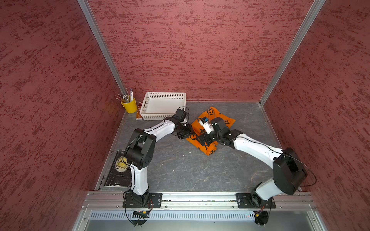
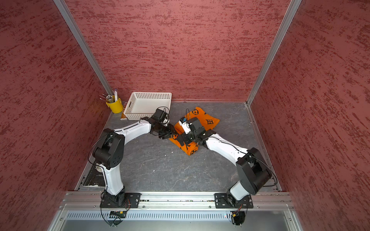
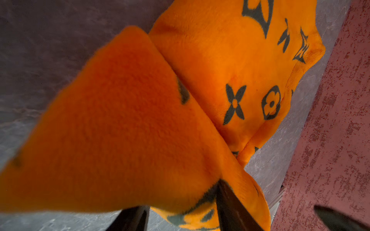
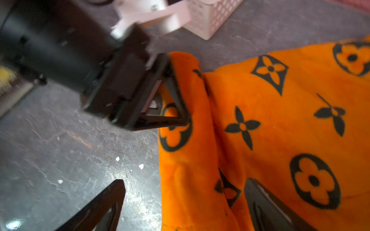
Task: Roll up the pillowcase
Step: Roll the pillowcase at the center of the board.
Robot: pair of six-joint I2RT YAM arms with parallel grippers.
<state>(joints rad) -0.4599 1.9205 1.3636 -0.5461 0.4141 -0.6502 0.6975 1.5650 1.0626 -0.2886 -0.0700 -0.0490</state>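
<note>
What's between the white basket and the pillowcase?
The left gripper and its wrist, touching the pillowcase; otherwise bare grey table. Both top views show it.

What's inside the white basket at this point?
The white basket shows only its bare floor; nothing visible lies inside. The left arm covers one near corner, so that part is unseen.

Pale "Sixpenc…", partly hidden, on the dark book (image 1: 117, 178) cover

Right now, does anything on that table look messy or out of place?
Small white specks litter the grey table beside the pillowcase, like crumbs. The pillowcase lies diagonally, rolled only at its near end.
</note>
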